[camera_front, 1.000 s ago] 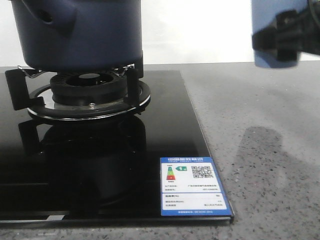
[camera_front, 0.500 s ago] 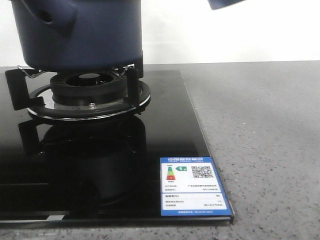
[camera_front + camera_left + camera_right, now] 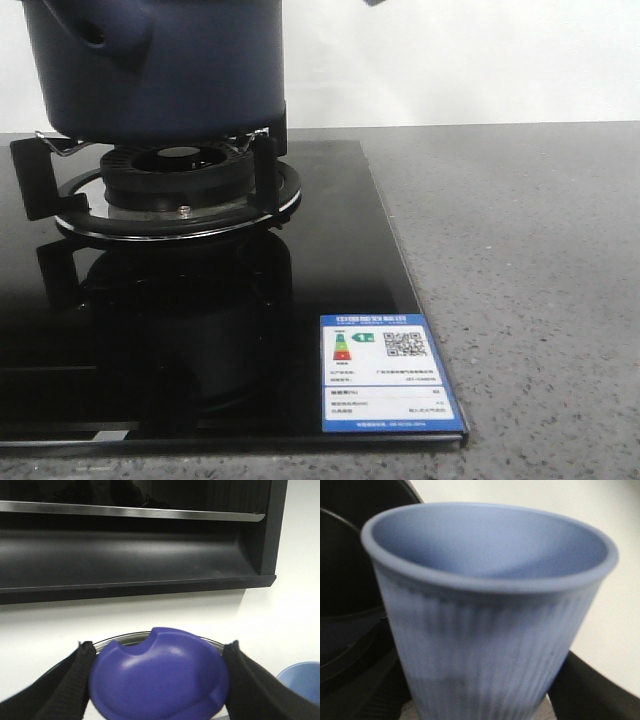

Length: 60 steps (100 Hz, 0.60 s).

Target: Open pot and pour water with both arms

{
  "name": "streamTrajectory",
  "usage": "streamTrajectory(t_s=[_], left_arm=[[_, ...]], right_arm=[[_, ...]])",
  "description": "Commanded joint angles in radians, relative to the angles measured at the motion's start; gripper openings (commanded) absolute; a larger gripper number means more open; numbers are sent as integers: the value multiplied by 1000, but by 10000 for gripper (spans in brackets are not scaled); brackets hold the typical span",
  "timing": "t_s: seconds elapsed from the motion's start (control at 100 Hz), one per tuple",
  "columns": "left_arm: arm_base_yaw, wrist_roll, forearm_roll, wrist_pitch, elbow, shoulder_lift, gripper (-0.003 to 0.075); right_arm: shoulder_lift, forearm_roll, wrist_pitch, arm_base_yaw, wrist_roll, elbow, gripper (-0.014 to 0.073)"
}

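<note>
The dark navy pot stands on the gas burner at the far left of the front view, its side stub with a hole facing me. My left gripper is shut on a violet-blue lid knob, with the lid's silver rim behind it; it is out of the front view. My right gripper is shut on a light blue ribbed cup held upright, and the cup also shows in the left wrist view. Only a small dark bit shows at the front view's top edge.
The burner ring and pan supports sit on a black glass hob with an energy label at its front right corner. A grey speckled counter lies to the right. A black range hood hangs on the white wall.
The right gripper with the light blue cup has risen and moved left, leaving the front view at its top edge. The pot has not moved.
</note>
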Motion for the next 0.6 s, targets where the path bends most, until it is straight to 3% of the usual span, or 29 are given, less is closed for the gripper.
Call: streamTrajectory(t_s=[0.0,0.59], left_arm=[[3,-3,8,-94,-38,-11,353],[3,-3,8,-94,-38,-11,353]], right_arm=[[-16,-93,-33,17,-1,-70,358],[84,-595,93,119,-1,-130,358]])
